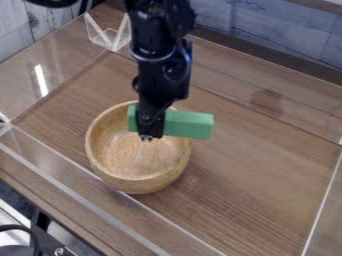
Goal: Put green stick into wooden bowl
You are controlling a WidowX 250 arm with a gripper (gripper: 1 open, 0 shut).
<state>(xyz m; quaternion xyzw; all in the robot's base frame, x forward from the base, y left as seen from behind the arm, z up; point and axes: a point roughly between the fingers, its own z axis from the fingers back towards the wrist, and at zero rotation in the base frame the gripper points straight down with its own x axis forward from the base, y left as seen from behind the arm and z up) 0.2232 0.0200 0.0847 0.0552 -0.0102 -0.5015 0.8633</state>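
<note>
My gripper hangs from the dark arm that comes down from the top of the camera view, and it is shut on the green stick. The stick is a bright-green flat block held roughly level, its left end sticking out just left of the fingers. It hovers over the right rear part of the wooden bowl, a round light-brown bowl with thick walls and visible grain. The stick's right end reaches past the bowl's right rim. The bowl's inside shows nothing in it.
The bowl stands on a dark wood-grain tabletop enclosed by low clear acrylic walls. A small clear stand sits at the back left. A tiled wall runs behind.
</note>
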